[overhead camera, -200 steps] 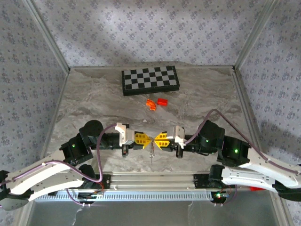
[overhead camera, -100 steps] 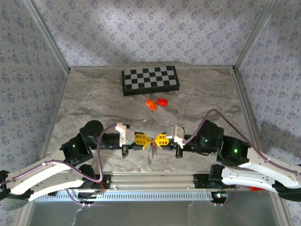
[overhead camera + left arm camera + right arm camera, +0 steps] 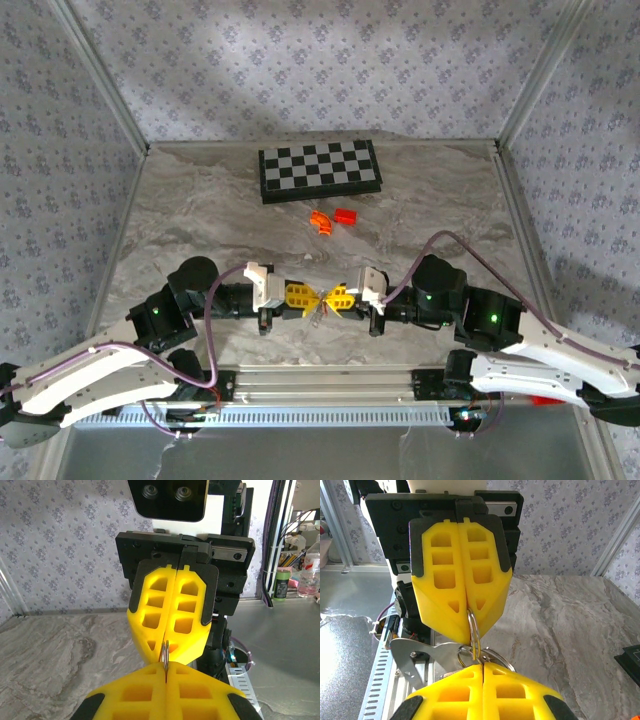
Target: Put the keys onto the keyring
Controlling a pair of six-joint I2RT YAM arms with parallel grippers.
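Left hand (image 3: pixel 315 297) and right hand (image 3: pixel 331 298) meet tip to tip high above the near part of the bench (image 3: pixel 200 220), both sets of yellow fingers pressed fully together. The left hand pinches the thin metal keyring (image 3: pixel 474 630) by its edge. From the right wrist view, the ring runs on down into the seam of the right hand's own fingers, so that hand appears to nip it too, though I cannot tell whether it grips only the ring or the key's head as well. A flat silver key (image 3: pixel 417 660) hangs at the ring's lower end, off to one side and clear of the bench. I judge the threading step to be under way: the key is at the ring, but whether it has passed fully round the coil is hidden. The next move likely calls for one hand to hold the ring steady while the other works the key along the wire in small turns, without tugging the ring out of either pinch. Well beyond the hands, a checkerboard (image 3: pixel 320 170) lies near the far edge, with an orange curved piece (image 3: pixel 320 221) and a red block (image 3: pixel 346 215) just in front of it. The bench is grey and marbled, enclosed by patterned walls (image 3: pixel 300 70), with a metal rail (image 3: pixel 320 385) along the near side.
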